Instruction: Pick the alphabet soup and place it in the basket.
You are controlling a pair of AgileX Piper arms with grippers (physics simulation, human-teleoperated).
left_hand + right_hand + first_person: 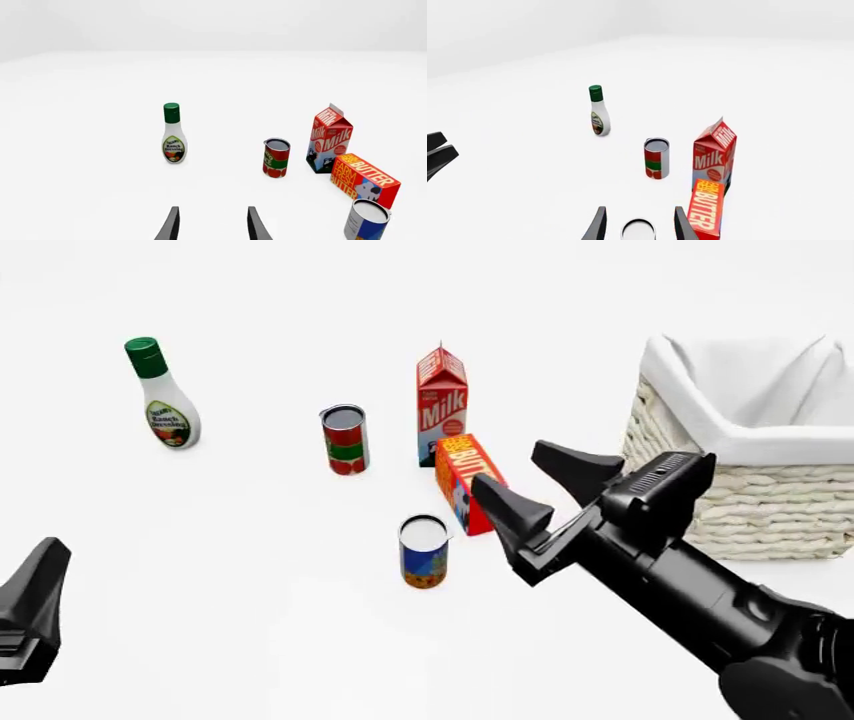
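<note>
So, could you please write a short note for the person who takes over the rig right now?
Right gripper: open, empty, in the air above the table, beside the butter box. In its wrist view the alphabet soup shows between its fingers, further ahead and not yet gripped.
Left gripper: open, empty, low at the near left, away from everything.
Alphabet soup: upright on the table, in front of the butter box, untouched.
Basket: far right; no can is seen in it.
Done: only the approach.
Left: lower, grip the soup, lift it, carry it right, and release it in the basket.
</note>
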